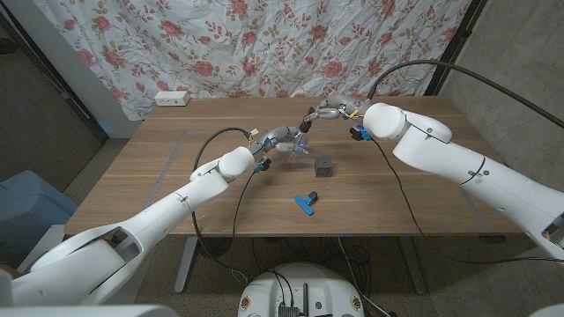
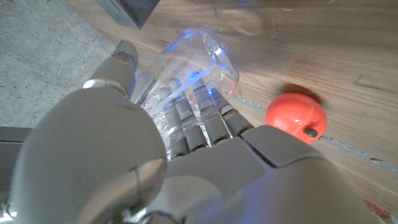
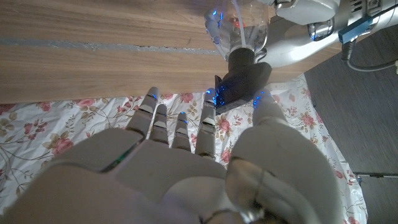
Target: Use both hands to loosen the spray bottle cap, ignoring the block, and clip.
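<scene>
From the head view, the clear spray bottle is held above the middle of the table by the left robot hand, the right robot hand is seen just beside its cap, and the dark block and blue clip are left nearer the front edge. In the left wrist view, fingers are wrapped around the clear bottle body, with a red ball seen beyond on the wood. In the right wrist view, the black spray cap is met by spread fingertips; a firm grip cannot be told.

white arms, black cables, grey hands
</scene>
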You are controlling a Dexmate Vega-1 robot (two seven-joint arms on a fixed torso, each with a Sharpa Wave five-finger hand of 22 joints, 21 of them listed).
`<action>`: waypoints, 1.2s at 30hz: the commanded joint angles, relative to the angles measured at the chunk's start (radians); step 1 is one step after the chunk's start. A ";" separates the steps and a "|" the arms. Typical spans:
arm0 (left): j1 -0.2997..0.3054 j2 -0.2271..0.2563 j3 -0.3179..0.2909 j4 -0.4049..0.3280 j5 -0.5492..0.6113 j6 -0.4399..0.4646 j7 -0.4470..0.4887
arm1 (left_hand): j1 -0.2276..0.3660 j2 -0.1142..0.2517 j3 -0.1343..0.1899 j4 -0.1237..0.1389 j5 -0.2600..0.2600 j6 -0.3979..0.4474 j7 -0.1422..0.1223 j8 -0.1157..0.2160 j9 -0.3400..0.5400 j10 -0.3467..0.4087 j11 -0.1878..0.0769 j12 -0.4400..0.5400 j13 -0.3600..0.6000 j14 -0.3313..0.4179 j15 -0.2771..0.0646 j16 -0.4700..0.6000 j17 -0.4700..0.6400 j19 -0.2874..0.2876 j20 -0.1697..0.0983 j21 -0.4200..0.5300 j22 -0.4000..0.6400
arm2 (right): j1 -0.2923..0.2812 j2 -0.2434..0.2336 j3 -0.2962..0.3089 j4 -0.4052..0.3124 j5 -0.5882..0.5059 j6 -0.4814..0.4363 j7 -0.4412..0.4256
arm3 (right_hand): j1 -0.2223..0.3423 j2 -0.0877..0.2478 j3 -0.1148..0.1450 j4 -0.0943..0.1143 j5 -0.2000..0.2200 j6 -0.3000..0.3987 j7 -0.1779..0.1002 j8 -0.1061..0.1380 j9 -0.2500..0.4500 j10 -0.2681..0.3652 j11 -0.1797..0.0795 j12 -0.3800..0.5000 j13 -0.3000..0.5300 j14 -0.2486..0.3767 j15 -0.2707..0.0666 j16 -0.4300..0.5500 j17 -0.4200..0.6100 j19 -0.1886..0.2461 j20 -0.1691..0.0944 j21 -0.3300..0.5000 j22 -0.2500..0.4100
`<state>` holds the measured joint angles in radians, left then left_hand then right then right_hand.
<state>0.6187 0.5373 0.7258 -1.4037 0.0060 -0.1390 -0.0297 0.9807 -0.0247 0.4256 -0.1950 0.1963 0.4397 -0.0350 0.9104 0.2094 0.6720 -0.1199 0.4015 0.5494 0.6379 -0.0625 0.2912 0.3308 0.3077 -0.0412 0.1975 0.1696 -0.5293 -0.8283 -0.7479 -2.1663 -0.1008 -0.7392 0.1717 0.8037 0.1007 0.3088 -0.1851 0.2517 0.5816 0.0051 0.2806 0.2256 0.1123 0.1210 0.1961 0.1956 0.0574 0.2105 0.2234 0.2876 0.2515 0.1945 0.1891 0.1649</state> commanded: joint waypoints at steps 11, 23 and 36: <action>-0.018 -0.015 0.004 0.037 -0.008 -0.025 -0.014 | -0.063 0.154 0.021 0.010 -0.003 0.014 0.025 0.007 0.003 0.035 -0.015 0.006 0.008 0.004 -0.105 0.009 0.006 0.014 -0.029 -0.003 0.002 | -0.006 -0.007 0.043 0.035 0.100 0.068 0.009 | 0.097 0.015 0.054 -0.003 0.052 -0.019 -0.004 -0.017 0.002 -0.010 -0.022 0.001 0.001 -0.016 -0.016 -0.003 -0.007 -0.005 -0.026 -0.003 0.003; -0.022 -0.022 0.007 0.047 -0.015 -0.022 -0.020 | -0.060 0.154 0.020 0.017 -0.003 0.015 0.025 0.009 0.004 0.036 -0.013 0.010 0.013 0.005 -0.103 0.008 0.008 0.013 -0.029 -0.003 0.002 | -0.020 0.005 0.066 0.077 0.155 0.116 -0.007 | 0.132 0.020 0.072 -0.002 0.073 -0.025 -0.030 -0.024 0.003 -0.011 -0.026 0.002 0.000 -0.015 -0.026 -0.001 -0.008 -0.008 -0.030 -0.003 0.003; -0.030 -0.029 0.010 0.063 -0.017 -0.025 -0.020 | -0.073 0.158 0.019 0.027 -0.004 0.013 0.022 0.009 0.004 0.033 -0.015 0.012 0.017 0.004 -0.101 0.001 0.005 0.012 -0.026 -0.004 0.002 | -0.014 0.008 0.061 0.100 0.162 0.133 -0.017 | 0.178 0.018 0.091 -0.003 0.096 -0.007 -0.096 -0.016 0.010 -0.012 -0.033 0.002 0.001 -0.016 -0.034 0.002 -0.009 -0.007 -0.034 -0.001 0.003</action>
<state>0.5959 0.5140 0.7334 -1.3548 -0.0095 -0.1621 -0.0484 0.9807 -0.0247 0.4269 -0.1933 0.1963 0.4453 -0.0092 0.9136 0.2118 0.6791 -0.1128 0.4071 0.5635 0.6378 -0.0625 0.2980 0.3339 0.3077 -0.0412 0.1975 0.1696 -0.5435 -0.8249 -0.6911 -2.0866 0.0444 -0.6281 0.1663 0.9627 0.1227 0.3923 -0.1862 0.3405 0.5648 -0.0785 0.2611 0.2322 0.0999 0.0979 0.1961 0.1956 0.0392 0.1817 0.2234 0.2785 0.2445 0.1659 0.1890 0.1649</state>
